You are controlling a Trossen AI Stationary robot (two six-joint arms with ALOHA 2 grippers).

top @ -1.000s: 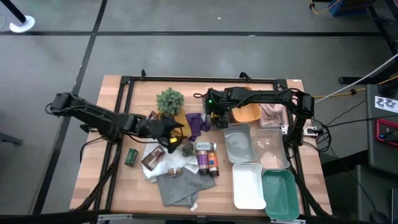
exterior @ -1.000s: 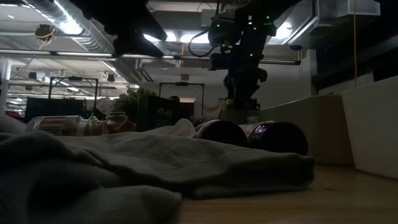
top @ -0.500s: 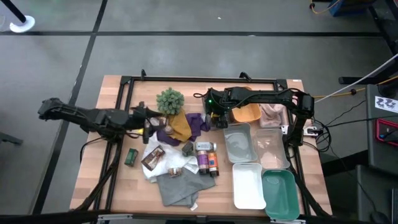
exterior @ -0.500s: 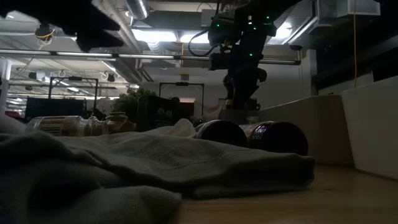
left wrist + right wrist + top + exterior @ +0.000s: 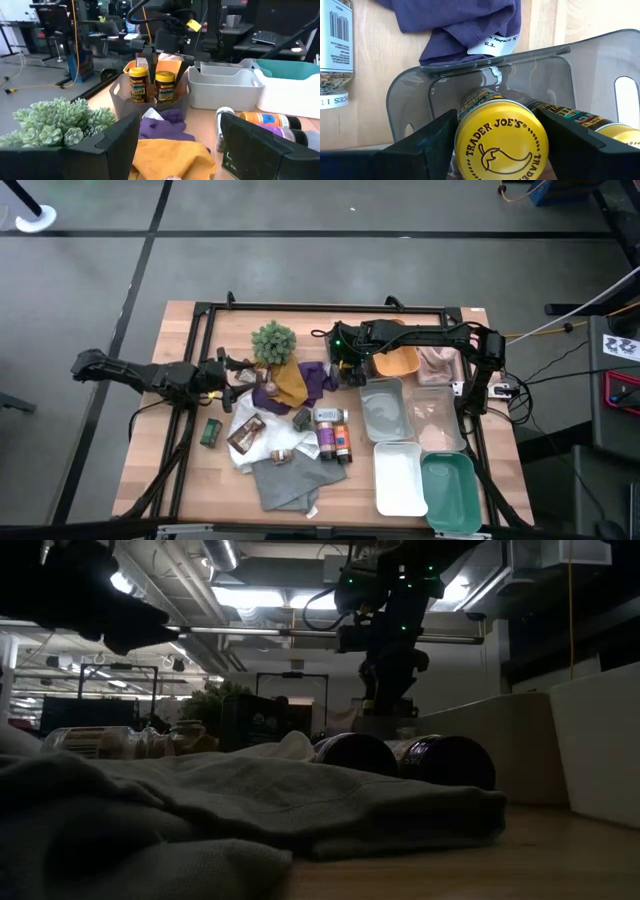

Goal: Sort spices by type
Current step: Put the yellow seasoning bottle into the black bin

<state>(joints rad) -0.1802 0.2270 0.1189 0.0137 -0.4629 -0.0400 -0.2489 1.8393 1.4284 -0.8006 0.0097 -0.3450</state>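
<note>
My right gripper [image 5: 350,368] [image 5: 502,147] points down into a translucent grey tray [image 5: 415,95] and is part open around a yellow-topped tin [image 5: 501,142]. A second such tin [image 5: 615,132] stands beside it; the left wrist view shows both tins [image 5: 165,86] upright in the tray. My left gripper [image 5: 232,370] [image 5: 180,145] is open and holds nothing. It hovers left of the mustard cloth [image 5: 290,383], near the plant [image 5: 272,340]. Bottles [image 5: 330,430], a brown foil packet [image 5: 245,432] and a green tin [image 5: 210,432] lie among the cloths. My right gripper comes from above, pointing down, with one finger [image 5: 430,150] on each side of the tin's yellow lid [image 5: 465,150]. The tin is between the two fingers. It stands upright inside the grey tray, next to the second tin.
A grey cloth [image 5: 285,480], a white cloth [image 5: 255,448] and a purple cloth [image 5: 318,377] lie around the spices. On the table's right stand grey [image 5: 383,412], clear [image 5: 435,420], white [image 5: 398,477], teal [image 5: 447,490] and orange [image 5: 398,362] trays. A black frame [image 5: 205,330] edges the table.
My left gripper has drawn back from over the mustard cloth and the pile toward the table's left edge, and it has uncovered the cloth. My right arm has kept still.
</note>
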